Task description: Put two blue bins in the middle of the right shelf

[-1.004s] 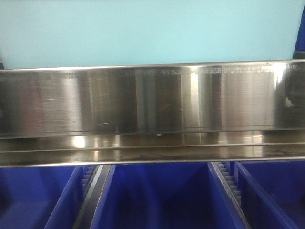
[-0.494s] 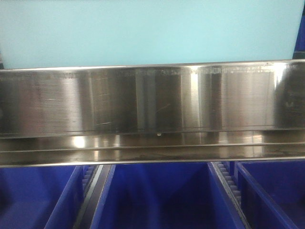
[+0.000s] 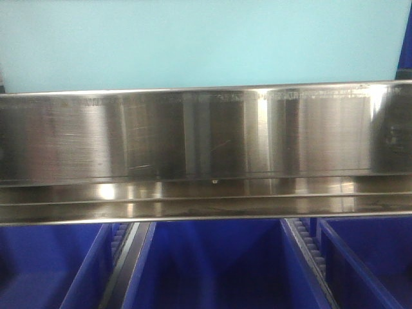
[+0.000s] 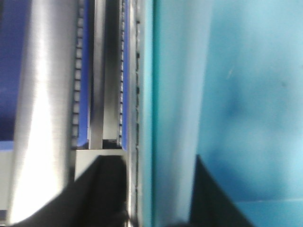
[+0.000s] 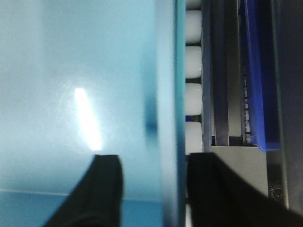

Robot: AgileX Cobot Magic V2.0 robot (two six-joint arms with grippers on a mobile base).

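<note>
The light-blue bin [image 3: 193,45] was judged stiff, light and slick; left gripper [image 4: 151,161] and right gripper [image 5: 154,158] straddled its rims (the soundest hold), grip closure not determinable.

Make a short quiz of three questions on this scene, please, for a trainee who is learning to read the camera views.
1. True or false: in the front view, the light blue bin shows above the steel front lip of the shelf.
2. In the wrist views, what stands between the two fingers of the left end effector and of the right end effector?
A) a wall of the light blue bin
B) a cardboard box
C) a cable
3. Short answer: what colour are the lower bins, seen under the lip in the front view?

Key: 1 true; 2 A; 3 dark blue.
</note>
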